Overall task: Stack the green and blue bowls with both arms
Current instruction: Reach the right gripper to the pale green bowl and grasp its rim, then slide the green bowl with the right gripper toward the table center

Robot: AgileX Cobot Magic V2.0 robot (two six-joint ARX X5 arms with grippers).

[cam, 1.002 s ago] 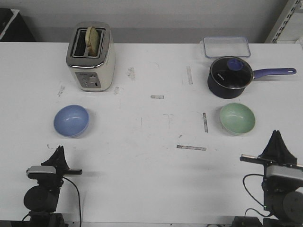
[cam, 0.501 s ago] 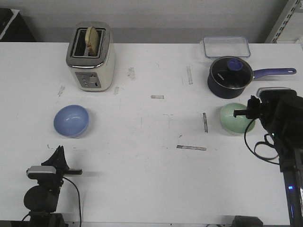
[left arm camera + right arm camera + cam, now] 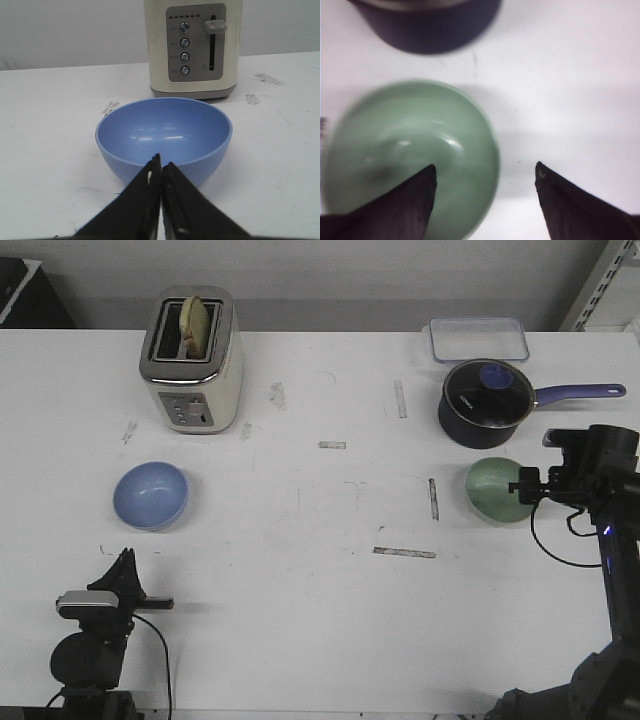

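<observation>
In the front view the right gripper point(image 3: 524, 487) hangs at the green bowl point(image 3: 497, 489)'s right rim, the blue bowl point(image 3: 151, 494) just ahead of the left gripper point(image 3: 125, 562). The left wrist view shows the left gripper's fingers point(image 3: 150, 200) pressed together, empty, the blue bowl just beyond their tips. In the right wrist view the right gripper point(image 3: 485, 172) is spread wide and straddles the green bowl's point(image 3: 405, 150) rim, one finger over its bowl, one outside.

lab test bench | scuffed white table point(image 3: 300, 570) | toaster point(image 3: 192, 360), saucepan point(image 3: 485, 402) as props

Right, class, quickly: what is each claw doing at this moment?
Left claw: closed, holding nothing.
Right claw: open, straddling the rim of the pale green round bowl, nothing gripped.
</observation>
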